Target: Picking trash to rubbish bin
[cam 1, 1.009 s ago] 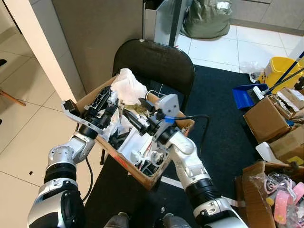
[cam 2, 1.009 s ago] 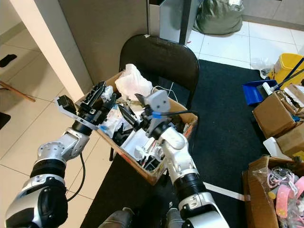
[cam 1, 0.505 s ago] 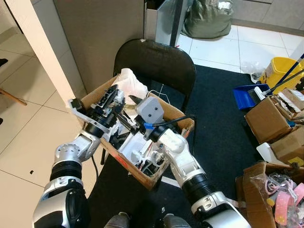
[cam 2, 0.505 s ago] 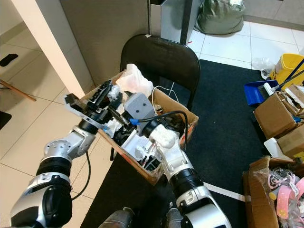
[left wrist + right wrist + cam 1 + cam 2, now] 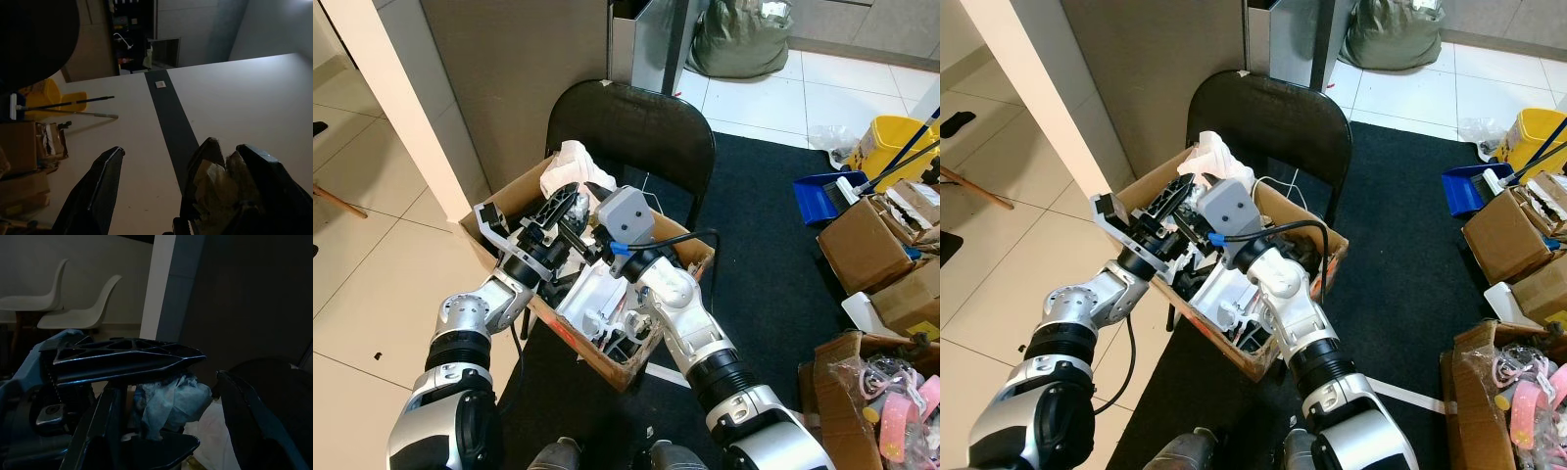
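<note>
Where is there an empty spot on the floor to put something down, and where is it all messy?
Free: the black mat between the black chair and the blue dustpan, and the pale tiles left of the cardboard box. Crowded: inside that box, where both grippers meet over the trash, and the boxes at the far right.

You have a black chair standing half on the dark mat, half on pale floor tiles. On its seat rests an open cardboard box, tilted, crammed with white and black trash.
</note>
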Controlling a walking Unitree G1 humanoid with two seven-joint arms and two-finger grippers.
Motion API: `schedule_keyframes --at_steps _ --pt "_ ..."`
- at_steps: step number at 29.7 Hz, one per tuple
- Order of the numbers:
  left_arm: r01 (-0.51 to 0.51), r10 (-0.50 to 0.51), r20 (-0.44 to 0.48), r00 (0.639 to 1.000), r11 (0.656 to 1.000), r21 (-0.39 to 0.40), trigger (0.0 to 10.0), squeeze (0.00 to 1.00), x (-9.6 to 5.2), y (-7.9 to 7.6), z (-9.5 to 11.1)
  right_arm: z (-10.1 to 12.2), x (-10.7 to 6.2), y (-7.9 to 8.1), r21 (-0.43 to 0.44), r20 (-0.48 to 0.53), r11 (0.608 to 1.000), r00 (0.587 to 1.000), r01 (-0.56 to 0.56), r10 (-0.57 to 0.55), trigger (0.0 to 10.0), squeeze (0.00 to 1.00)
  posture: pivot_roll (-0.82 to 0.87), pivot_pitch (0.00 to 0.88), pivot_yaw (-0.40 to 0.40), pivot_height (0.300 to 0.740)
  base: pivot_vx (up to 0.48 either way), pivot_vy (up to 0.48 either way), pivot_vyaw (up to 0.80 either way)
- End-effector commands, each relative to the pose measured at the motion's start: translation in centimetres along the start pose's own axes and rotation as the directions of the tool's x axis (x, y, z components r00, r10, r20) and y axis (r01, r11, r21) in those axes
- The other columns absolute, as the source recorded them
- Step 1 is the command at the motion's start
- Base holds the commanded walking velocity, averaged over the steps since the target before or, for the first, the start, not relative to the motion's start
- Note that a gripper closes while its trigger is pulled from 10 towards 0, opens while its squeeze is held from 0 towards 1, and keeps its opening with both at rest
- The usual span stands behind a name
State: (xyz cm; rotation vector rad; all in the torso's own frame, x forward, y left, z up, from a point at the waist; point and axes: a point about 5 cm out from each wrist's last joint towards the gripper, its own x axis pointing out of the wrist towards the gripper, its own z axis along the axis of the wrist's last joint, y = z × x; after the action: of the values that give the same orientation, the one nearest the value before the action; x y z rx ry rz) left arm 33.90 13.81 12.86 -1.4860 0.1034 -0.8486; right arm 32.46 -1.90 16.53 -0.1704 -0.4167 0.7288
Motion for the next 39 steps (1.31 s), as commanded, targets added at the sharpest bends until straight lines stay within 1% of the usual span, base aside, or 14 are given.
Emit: schedule_keyframes --at_steps 1,8,10,11,14,18,25,30,32,33,37,39 --pt "-0.051 0.051 -0.023 0.998 0.999 -0.019 10.0 0.0 -0.1 0.8 -0.7 0.1 0.3 0.3 -0.005 0.007 1.0 1.0 -0.012 0.012 10.0 0.0 0.04 0.145 0.03 0.74 0.0 0.0 0.0" --pt "-0.076 0.076 -0.013 0.997 0.997 -0.015 10.0 0.0 -0.4 1.0 -0.6 0.1 0.4 0.0 0.004 0.009 1.0 1.0 0.003 -0.003 10.0 0.0 0.05 0.149 0.032 0.74 0.0 0.0 0.0" --pt "-0.091 0.091 0.002 0.996 0.996 -0.02 10.0 0.0 -1.0 1.2 -0.3 0.1 0.5 -0.3 0.009 0.009 1.0 1.0 0.02 -0.02 10.0 0.0 0.05 0.149 0.032 0.74 0.0 0.0 0.0" --pt "-0.091 0.091 0.002 0.996 0.996 -0.02 10.0 0.0 -1.0 1.2 -0.3 0.1 0.5 -0.3 0.009 0.009 1.0 1.0 0.02 -0.02 10.0 0.0 0.05 0.149 0.032 0.74 0.0 0.0 0.0" --pt "-0.102 0.102 0.013 0.995 0.994 -0.026 10.0 0.0 -1.8 1.3 -0.2 0.1 0.6 -0.6 0.014 0.008 0.999 0.999 0.037 -0.037 10.0 0.0 0.05 0.149 0.032 0.74 0.0 0.0 0.0" --pt "-0.088 0.088 0.011 0.996 0.995 -0.038 10.0 0.0 -2.0 1.2 -0.5 0.0 0.8 -0.7 0.015 0.004 0.999 0.999 0.051 -0.051 10.0 0.0 0.05 0.149 0.032 0.74 0.0 0.0 0.0" --pt "-0.056 0.056 -0.002 0.998 0.997 -0.051 10.0 0.0 -1.9 0.9 -0.9 -0.3 0.6 -0.6 0.019 -0.007 0.998 0.999 0.054 -0.054 10.0 0.0 0.06 0.153 0.03 0.74 0.0 0.0 0.0" --pt "-0.063 0.063 -0.004 0.998 0.997 -0.049 10.0 0.0 -2.1 1.0 -1.0 -0.3 0.6 -0.7 0.023 -0.007 0.998 0.998 0.061 -0.06 10.0 0.0 0.06 0.153 0.03 0.74 0.0 0.0 0.0" --pt "-0.08 0.08 0.005 0.997 0.996 -0.039 10.0 0.0 -2.5 1.1 -0.8 -0.4 0.6 -0.8 0.023 -0.009 0.998 0.998 0.064 -0.064 10.0 0.0 0.06 0.153 0.03 0.74 0.0 0.0 0.0" --pt "-0.099 0.1 0.014 0.995 0.995 -0.018 10.0 0.0 -2.9 1.2 -0.5 -0.4 0.6 -0.8 0.021 -0.014 0.998 0.998 0.066 -0.066 10.0 0.0 0.06 0.153 0.03 0.74 0.0 0.0 0.0" --pt "-0.122 0.122 0.03 0.992 0.992 0.007 10.0 0.0 -3.2 1.3 0.0 -0.7 0.5 -0.9 0.017 -0.025 0.997 0.997 0.07 -0.07 10.0 0.0 0.06 0.153 0.03 0.74 0.0 0.0 0.0" --pt "-0.148 0.146 0.047 0.988 0.988 0.05 10.0 0.0 -3.7 1.3 0.7 -1.2 0.2 -1.3 0.002 -0.06 0.995 0.993 0.098 -0.098 10.0 0.0 0.06 0.149 0.031 0.74 0.0 0.0 0.0"
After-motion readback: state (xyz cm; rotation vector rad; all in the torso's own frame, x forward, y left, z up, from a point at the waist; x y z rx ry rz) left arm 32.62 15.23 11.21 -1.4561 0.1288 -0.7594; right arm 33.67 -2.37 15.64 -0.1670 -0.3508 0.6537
